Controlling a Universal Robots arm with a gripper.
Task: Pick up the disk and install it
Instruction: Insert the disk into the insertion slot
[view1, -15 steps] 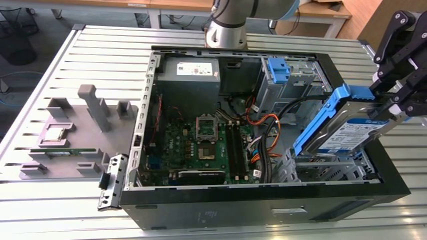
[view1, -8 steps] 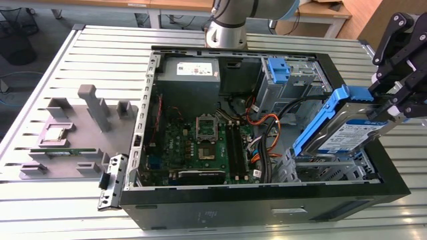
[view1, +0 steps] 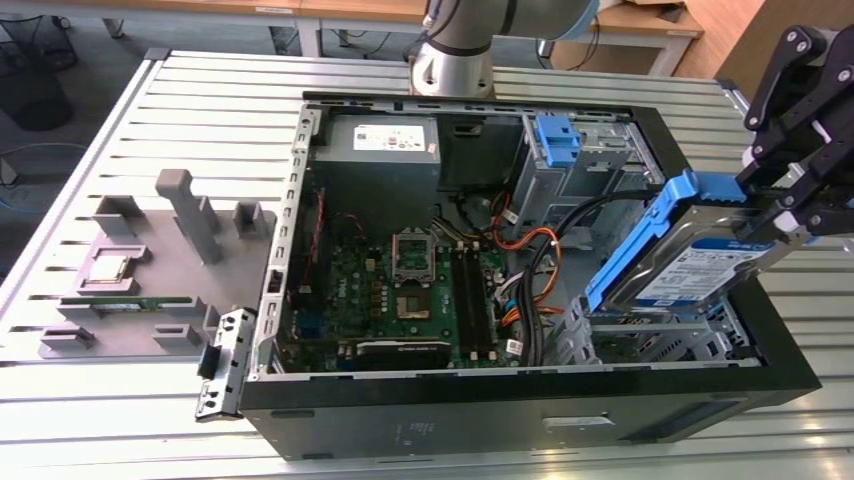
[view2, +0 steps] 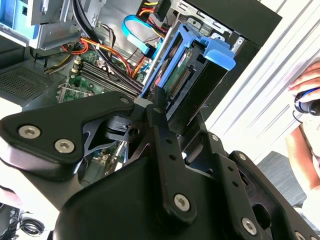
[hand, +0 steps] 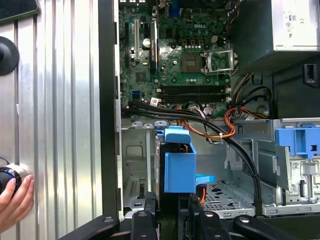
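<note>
I have the gripper (view1: 785, 212) pinching the upper end of the disk (view1: 683, 262), so the drive hangs about upright from the fingers with its blue rails along both long sides and the label facing sideways. It is in the air and not seated. Its lower end sits just above the open drive cage (view1: 661, 345), which lies directly beneath the gripper inside the computer case (view1: 534, 392). In the first wrist view the blue carrier stands straight out past the gripper, with the cage floor beyond it.

To seat it well, I judge the disk has to stay upright so the rails meet the cage guides square; going in cocked would likely jam a rail. I would go slowly and check rail against cage wall in both wrist views.

Room is tight. The black and orange cables (hand: 220, 125) run close beside the disk on the motherboard (view1: 400, 285) side and are the nearest snag. On the far side, the case's black wall sits near the gripper's linkage. Above the gripper is open. A person's hand (hand: 15, 197) rests on the table (view1: 134, 420) outside the case wall, well apart from the disk
</note>
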